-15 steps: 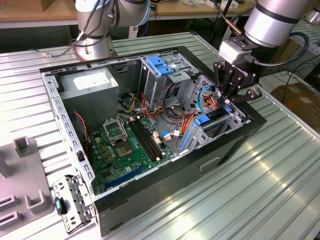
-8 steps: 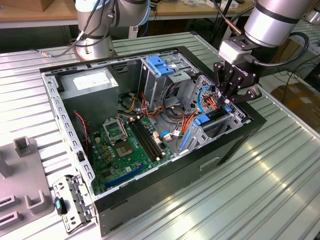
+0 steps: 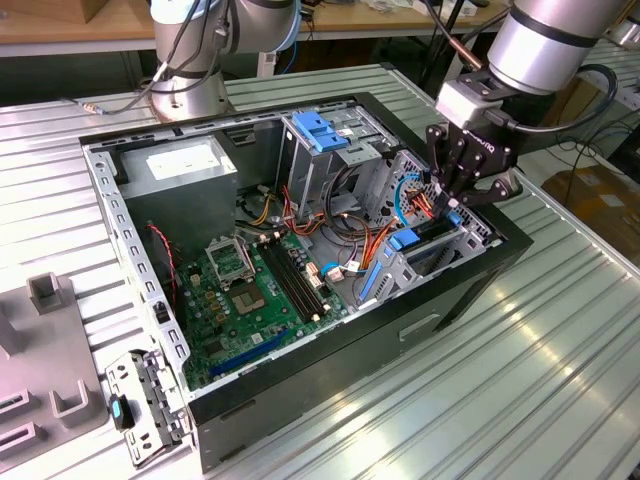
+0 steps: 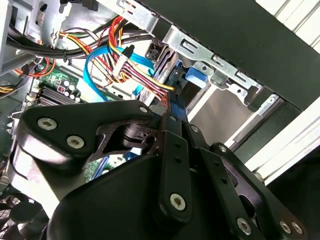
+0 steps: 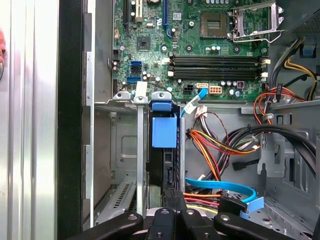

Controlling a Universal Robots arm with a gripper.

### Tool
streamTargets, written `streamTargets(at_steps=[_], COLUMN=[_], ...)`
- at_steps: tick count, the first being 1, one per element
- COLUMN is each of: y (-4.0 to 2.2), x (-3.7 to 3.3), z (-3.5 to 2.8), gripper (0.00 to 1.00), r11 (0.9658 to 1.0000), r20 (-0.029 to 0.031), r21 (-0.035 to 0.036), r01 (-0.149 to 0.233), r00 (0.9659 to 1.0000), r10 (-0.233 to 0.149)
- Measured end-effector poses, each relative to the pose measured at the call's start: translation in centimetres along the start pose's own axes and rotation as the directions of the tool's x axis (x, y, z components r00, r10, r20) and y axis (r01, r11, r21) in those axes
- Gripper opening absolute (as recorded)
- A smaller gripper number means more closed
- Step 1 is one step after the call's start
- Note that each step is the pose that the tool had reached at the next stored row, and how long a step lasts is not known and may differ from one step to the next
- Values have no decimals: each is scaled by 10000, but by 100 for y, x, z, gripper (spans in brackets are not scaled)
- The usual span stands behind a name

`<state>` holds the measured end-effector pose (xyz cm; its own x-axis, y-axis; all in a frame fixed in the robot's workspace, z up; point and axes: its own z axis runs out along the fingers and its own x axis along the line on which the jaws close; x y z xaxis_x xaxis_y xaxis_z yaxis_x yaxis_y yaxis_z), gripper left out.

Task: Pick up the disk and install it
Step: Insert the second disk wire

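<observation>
The disk [image 3: 405,240] stands on edge in a slot of the grey drive cage [image 3: 440,255], at the front corner of the open computer case on the exterior view's right. In the first wrist view the disk [image 5: 167,167] is a dark narrow edge with a blue plastic piece at its far end, between the slot's metal walls. My gripper [image 3: 455,205] hangs right over the cage. Its black fingers [image 5: 162,220] are shut together at the near end of the disk. In the second wrist view the gripper [image 4: 170,120] meets the disk beside coloured cables.
Red, yellow, orange and blue cables [image 5: 220,145] lie right beside the slot. The motherboard [image 3: 250,290] covers part of the case floor. A grey power-supply box [image 3: 190,165] and a blue-latched cage [image 3: 320,128] sit at the back. A loose metal bracket [image 3: 140,405] lies on the ribbed table.
</observation>
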<state>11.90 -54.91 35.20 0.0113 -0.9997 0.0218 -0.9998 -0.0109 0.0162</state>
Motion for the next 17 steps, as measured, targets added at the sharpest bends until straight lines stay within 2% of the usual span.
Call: streamTargets(at_steps=[3, 6, 8, 10, 11, 13, 14, 16, 17], y=[71, 79, 80, 81, 82, 83, 83, 83, 83], x=[0, -1, -4, -24, -47, -83, -95, -137, -169], z=[1, -4, -39, -118, -192, -283, -315, -362, -378], gripper=[11, 11, 11, 11, 11, 11, 11, 11, 11], r11=[10000, 10000, 10000, 10000, 10000, 10000, 10000, 10000, 10000], r20=[0, 3, 4, 4, 4, -1, -28, -151, -232], r21=[0, 0, 1, 1, 1, 0, -4, -5, -6], r01=[1, 2, 1, 0, 1, 0, -1, -1, -3], r00=[10000, 10000, 10000, 10000, 10000, 10000, 10000, 9999, 9997], r10=[-1, -2, -1, 0, -1, 0, 1, 1, 3])
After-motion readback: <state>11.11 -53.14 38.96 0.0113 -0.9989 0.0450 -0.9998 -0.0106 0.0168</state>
